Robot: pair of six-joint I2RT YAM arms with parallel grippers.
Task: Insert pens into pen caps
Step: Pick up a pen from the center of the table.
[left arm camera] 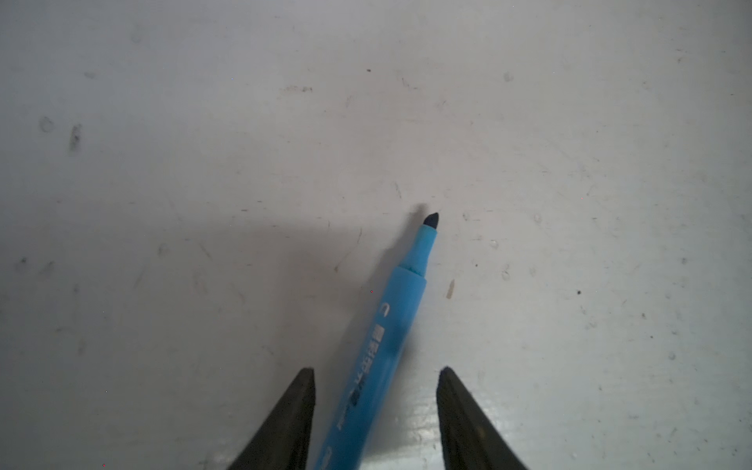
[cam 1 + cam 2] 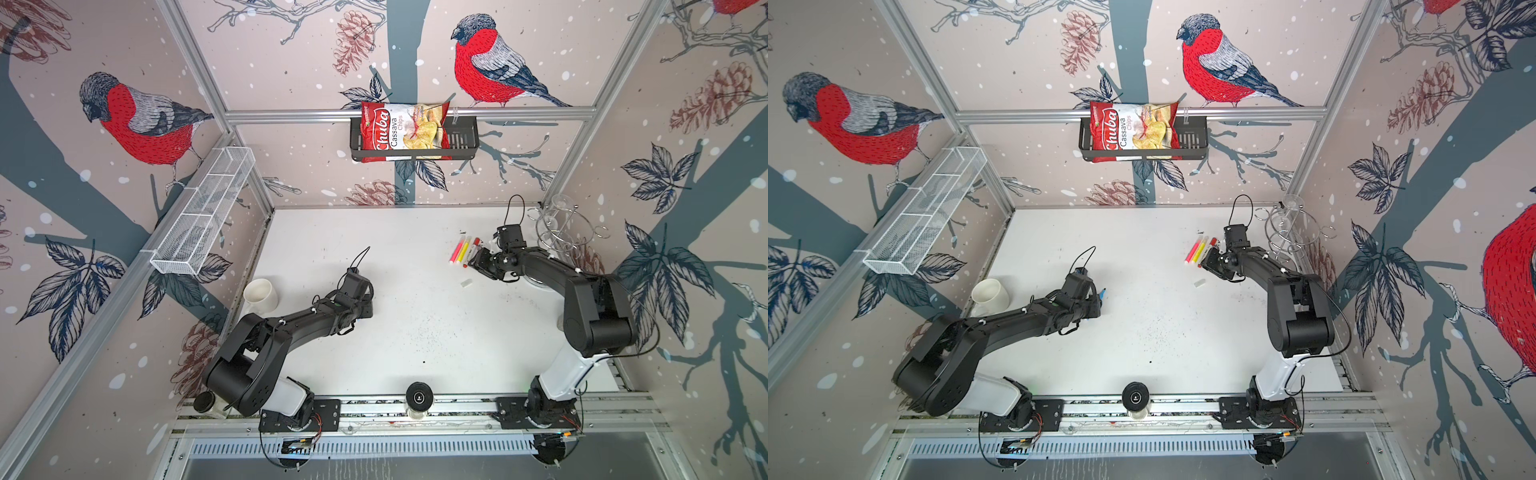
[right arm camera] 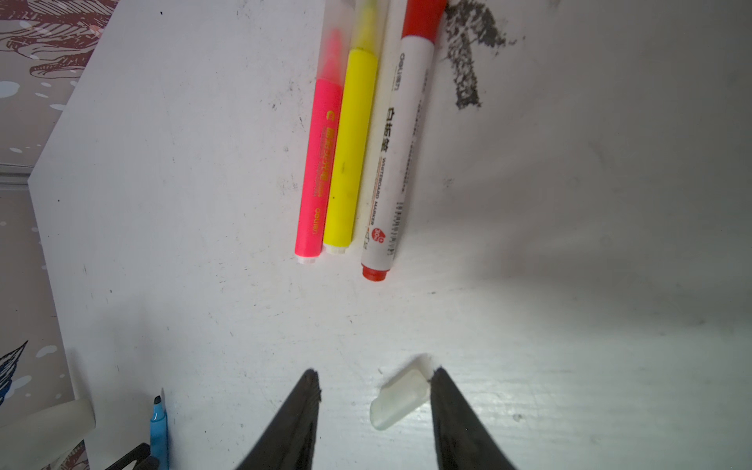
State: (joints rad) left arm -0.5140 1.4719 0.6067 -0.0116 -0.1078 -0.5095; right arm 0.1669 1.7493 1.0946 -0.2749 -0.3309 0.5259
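The left arm's jaws stand apart around a slim blue plastic marker pen (image 1: 390, 325). It is uncapped, its dark tip close to the white bench (image 1: 162, 122), and a clear gap shows beside the barrel.

The right arm's jaws are apart too. 1 short translucent whitish cap (image 3: 401, 403) lies on the bench below them.

Just beyond, 3 capped pens lie side by side: a neon pink pen (image 3: 319, 162), a yellow pen (image 3: 352, 154) and a white-bodied marker with red ends (image 3: 390, 162). In both top views they sit right of centre.

A white ceramic mug (image 2: 990, 296) stands left of the blue pen.
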